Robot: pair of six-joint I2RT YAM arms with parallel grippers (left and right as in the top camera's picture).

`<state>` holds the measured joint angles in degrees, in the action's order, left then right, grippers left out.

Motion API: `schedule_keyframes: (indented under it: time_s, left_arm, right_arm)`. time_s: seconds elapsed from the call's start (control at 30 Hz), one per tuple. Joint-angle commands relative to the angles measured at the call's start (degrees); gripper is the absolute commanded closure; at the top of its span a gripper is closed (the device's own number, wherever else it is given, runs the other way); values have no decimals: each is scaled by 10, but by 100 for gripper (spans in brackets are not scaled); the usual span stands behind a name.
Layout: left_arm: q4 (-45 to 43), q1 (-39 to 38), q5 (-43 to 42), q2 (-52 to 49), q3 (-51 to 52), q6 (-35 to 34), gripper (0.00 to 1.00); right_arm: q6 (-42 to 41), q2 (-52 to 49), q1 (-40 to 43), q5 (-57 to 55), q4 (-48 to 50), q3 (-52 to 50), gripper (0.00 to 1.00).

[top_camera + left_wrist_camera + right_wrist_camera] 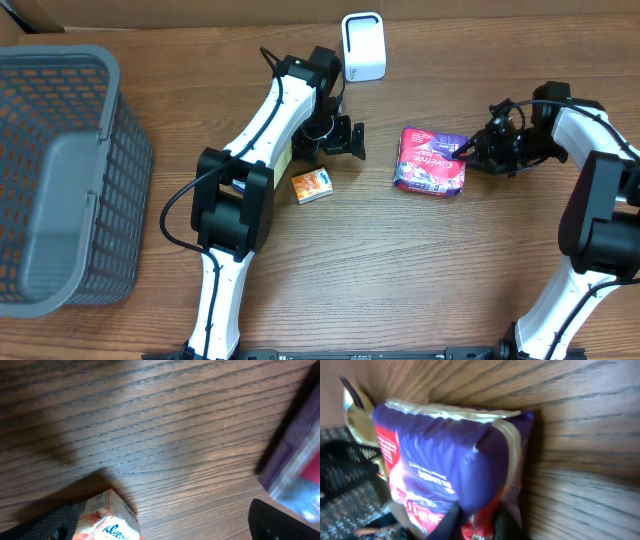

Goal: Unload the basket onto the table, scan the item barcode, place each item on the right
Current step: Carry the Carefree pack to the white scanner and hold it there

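The purple packet (428,160) lies flat on the worktop (420,270), printed red face up, nearer the robot than the white scanner (364,45) and to the scanner's right. From overhead it looks almost as broad as it is long, so its long axis is hard to call. Its lettering runs crosswise, from the scanner's side out to the right, dipping slightly. One edge faces the scanner at a small tilt.

The right gripper (466,152) is at the packet's right-hand edge, its fingers (451,521) closed onto the crimped seam. The wrist view shows film bunched between them.

The left gripper (343,138) hangs just in front of the scanner, spread fully wide and holding nothing.

A small orange box (312,186) lies in front of the scanner, slightly to its left. A grey basket (130,200) stands far to the scanner's left, cut off by the frame.

No barcode can be made out on the packet in any view. The right wrist view shows blurred print and bare table. The left wrist view catches only a smeared corner of the packet and part of the box, cut by the lower edge.
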<state>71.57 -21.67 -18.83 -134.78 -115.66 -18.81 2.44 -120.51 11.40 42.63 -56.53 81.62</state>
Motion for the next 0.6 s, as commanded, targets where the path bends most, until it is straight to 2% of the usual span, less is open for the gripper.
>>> schedule_keyframes:
  time_s: [0.0, 0.33, 0.47, 0.57]
  left_arm:
    - [-3, -1, 4, 5, -7, 15, 0]
    - [-3, -1, 17, 5, -7, 15, 0]
    - [-3, -1, 17, 5, -7, 15, 0]
    - [-3, -1, 17, 5, -7, 15, 0]
  right_arm:
    - [-11, 6, -7, 32, 14, -3, 96]
    - [-83, 6, -8, 123, 57, 33, 96]
    - [-173, 6, -9, 124, 117, 62, 96]
    - [-280, 6, -12, 130, 217, 70, 96]
